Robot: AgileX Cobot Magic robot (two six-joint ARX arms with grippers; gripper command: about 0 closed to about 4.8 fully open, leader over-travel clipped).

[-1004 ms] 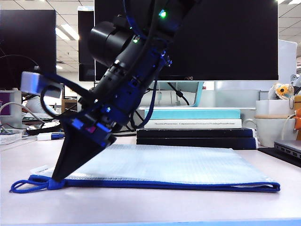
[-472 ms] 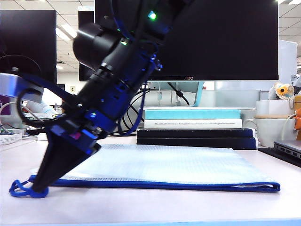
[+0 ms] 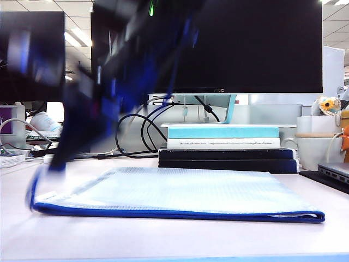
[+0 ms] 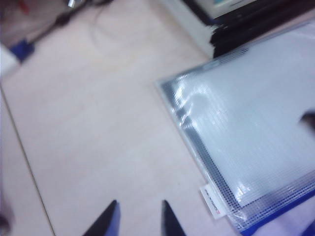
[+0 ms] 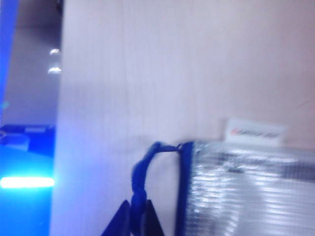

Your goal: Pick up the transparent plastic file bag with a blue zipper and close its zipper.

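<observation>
Translucent white-mesh plastic file bag (image 3: 180,191) lying flat on pale table (image 3: 163,240), royal-blue zipper (image 3: 180,213) along near edge. Right gripper (image 5: 137,216) clenched on looped blue cord pull (image 5: 140,172), arm motion-blurred in exterior view. Left gripper (image 4: 139,221) parted, empty, above table beside bag corner.
</observation>
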